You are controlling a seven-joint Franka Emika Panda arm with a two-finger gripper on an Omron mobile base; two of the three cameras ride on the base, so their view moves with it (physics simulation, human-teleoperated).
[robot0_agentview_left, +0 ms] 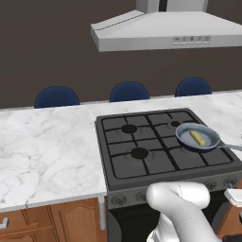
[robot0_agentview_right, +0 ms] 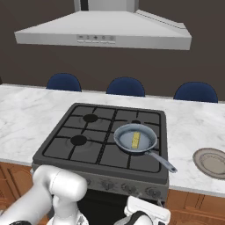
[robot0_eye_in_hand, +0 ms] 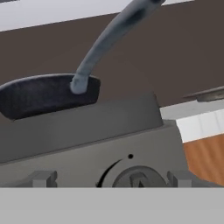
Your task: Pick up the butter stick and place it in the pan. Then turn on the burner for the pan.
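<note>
While butter stick (robot0_agentview_left: 197, 138) lies in pan (robot0_agentview_left: 185, 136).

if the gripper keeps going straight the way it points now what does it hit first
Most likely the stove knob on the front panel, framed between the open fingertips in the hand view. The pan with its handle sits higher up, off that line. How near the knob is remains unclear.

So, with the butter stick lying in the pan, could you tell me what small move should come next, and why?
Probably ease the open gripper forward onto the stove knob just ahead of it. The butter stick already lies in the pan, so only lighting that burner remains.
</note>
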